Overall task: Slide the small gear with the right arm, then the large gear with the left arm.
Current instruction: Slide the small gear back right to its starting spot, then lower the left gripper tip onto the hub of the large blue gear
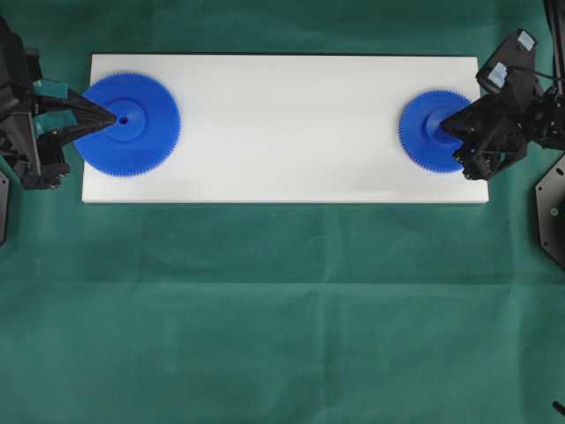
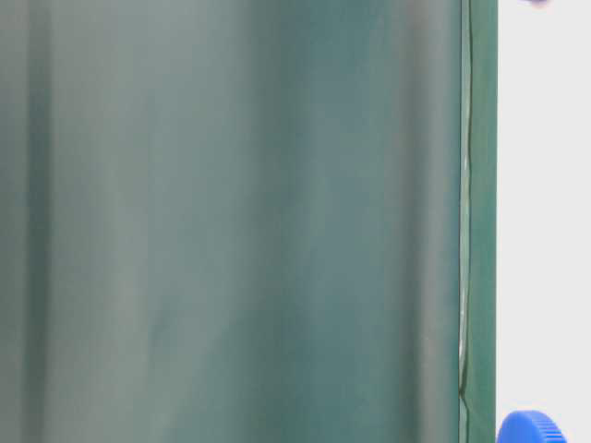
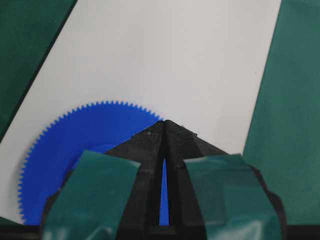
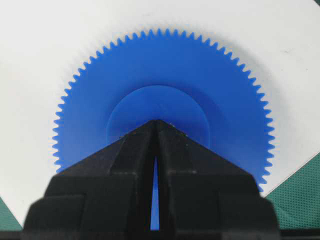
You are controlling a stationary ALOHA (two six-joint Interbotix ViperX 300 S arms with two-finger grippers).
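The large gear [image 1: 128,124] lies flat at the left end of the white board [image 1: 282,132], and shows again as the large gear [image 3: 85,145]. My left gripper [image 1: 112,116], with teal-green tape, is shut, its tip over the gear's hub beside the centre hole. The small gear [image 1: 431,131] lies at the board's right end, also seen as the small gear [image 4: 165,95]. My right gripper [image 1: 444,124] is shut with its tip on the hub; from the wrist, the right gripper [image 4: 158,121] points at the hub's middle. The left gripper [image 3: 164,122] holds nothing.
The board rests on a green cloth [image 1: 282,309] that covers the table. Bare white board stretches between the two gears. A blue gear edge [image 2: 533,428] peeks into the table-level view. A black arm base [image 1: 549,212] sits at the right edge.
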